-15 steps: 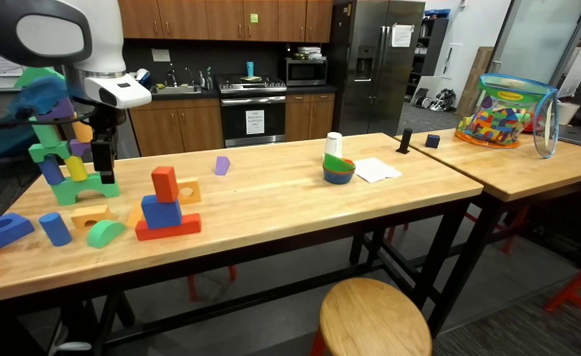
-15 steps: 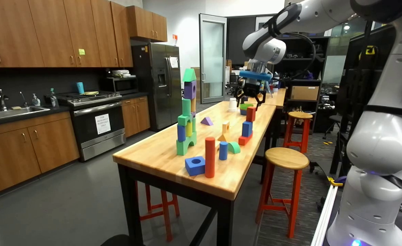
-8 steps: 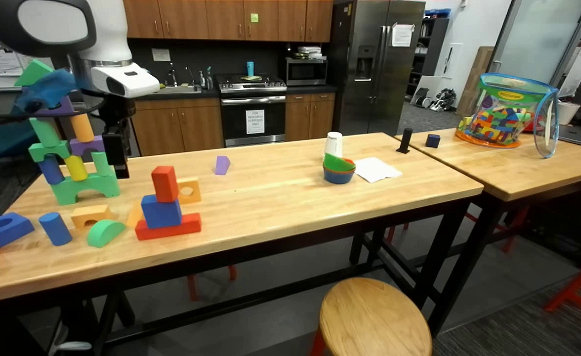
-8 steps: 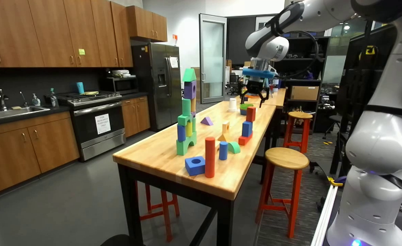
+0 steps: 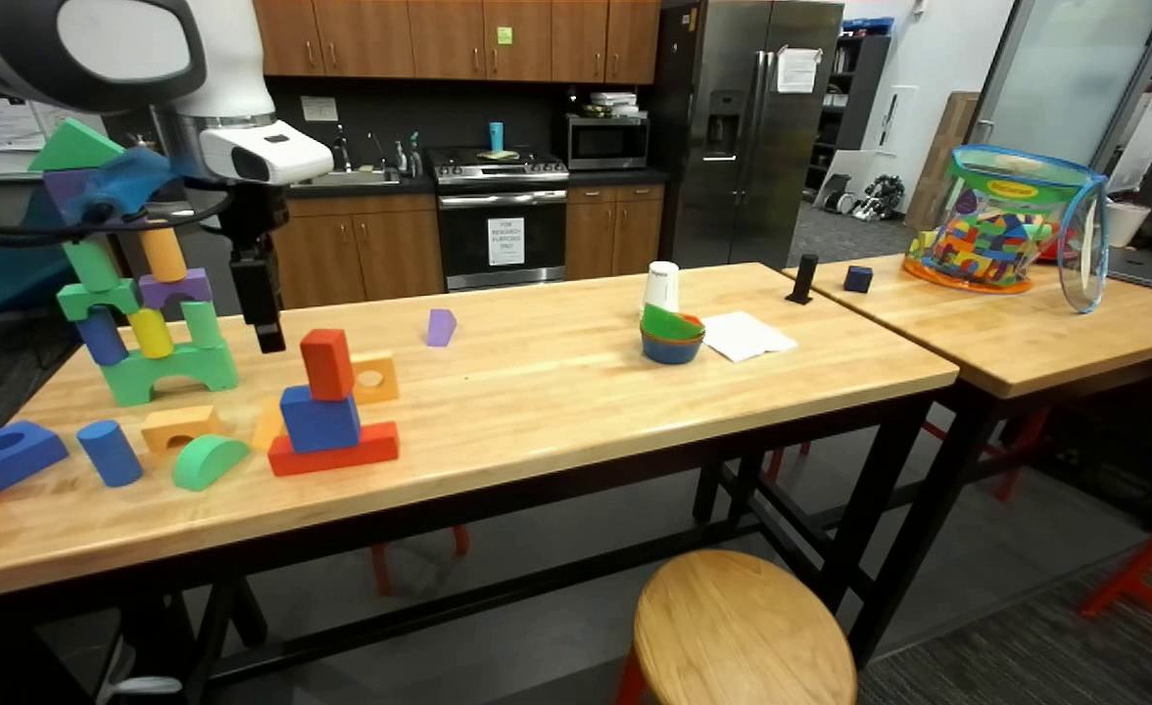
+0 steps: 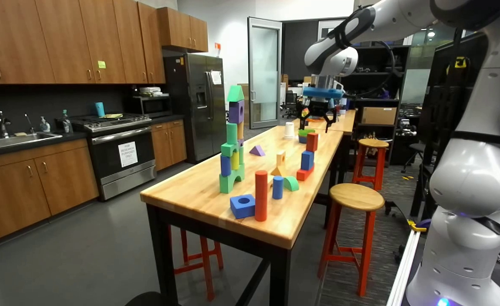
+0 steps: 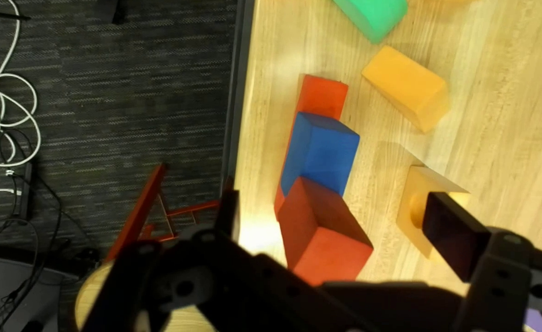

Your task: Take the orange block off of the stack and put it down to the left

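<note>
The orange block (image 5: 326,364) stands upright on the blue cube (image 5: 319,419), which rests on the wide flat red slab (image 5: 372,448). This stack also shows in an exterior view, with the orange block (image 6: 312,142) on top. My gripper (image 6: 314,128) is open and empty, with its fingertips a little above the block's top. In an exterior view the gripper (image 5: 270,338) appears just left of the orange block. In the wrist view the orange block (image 7: 333,253) shows between the two spread fingers, apart from both. The gripper body hides its lower image edge.
A tall multicoloured tower (image 5: 169,367) stands left of the stack. A yellow holed block (image 5: 376,378), a yellow wedge (image 7: 407,85), a green half-round (image 5: 210,462) and a blue cylinder (image 5: 110,453) lie close by. The table's edge (image 7: 243,115) runs near the slab.
In an exterior view my gripper has moved right, toward the orange block, and slightly up. It stays open. The blocks have not moved.
</note>
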Robot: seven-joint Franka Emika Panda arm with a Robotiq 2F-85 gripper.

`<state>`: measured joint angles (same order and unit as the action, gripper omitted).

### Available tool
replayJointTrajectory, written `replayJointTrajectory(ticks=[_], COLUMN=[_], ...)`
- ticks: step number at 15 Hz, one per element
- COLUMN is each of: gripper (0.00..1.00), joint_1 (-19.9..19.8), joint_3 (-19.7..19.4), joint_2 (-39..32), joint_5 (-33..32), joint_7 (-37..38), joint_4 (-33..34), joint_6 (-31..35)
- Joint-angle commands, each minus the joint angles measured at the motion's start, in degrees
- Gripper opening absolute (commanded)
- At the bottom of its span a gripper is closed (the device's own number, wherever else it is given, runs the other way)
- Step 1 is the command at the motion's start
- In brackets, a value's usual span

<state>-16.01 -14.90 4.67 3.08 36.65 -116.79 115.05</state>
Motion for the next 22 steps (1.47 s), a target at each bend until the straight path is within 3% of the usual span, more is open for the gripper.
replayJointTrajectory(ticks=[1, 8, 17, 22], gripper=[1.0, 1.0, 1.0, 1.0], joint_1=[-0.23, -0.32, -0.33, -0.25], joint_3=[-0.4, -1.15, -2.93, -2.81], joint_2=[-2.15, -6.17, -9.25, -9.73], joint_5=[1.5, 4.47, -1.01, 0.16], joint_7=[-2.04, -2.12, 5.0, 4.79], joint_4=[2.11, 5.67, 10.3, 11.42], joint_6=[1.82, 4.03, -4.4, -6.21])
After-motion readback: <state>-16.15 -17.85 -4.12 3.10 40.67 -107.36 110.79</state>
